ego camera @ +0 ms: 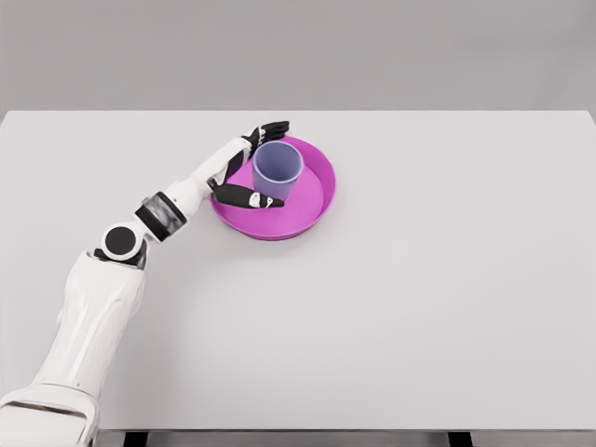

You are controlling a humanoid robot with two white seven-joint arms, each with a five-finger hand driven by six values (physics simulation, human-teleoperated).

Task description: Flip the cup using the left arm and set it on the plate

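A lavender-blue cup [277,168] stands upright, mouth up, inside the magenta plate [312,200] at the table's middle left. My left hand [258,163] sits at the cup's left side, fingers spread: the upper fingers [272,127] reach past the cup's far rim, and the thumb [250,197] lies over the plate in front of the cup. The fingers stand close around the cup without visibly closing on it. My left arm [121,270] enters from the lower left. The right arm is out of view.
The white table [447,298] fills the view, with its far edge near the top and its front edge at the bottom. A grey wall lies behind it.
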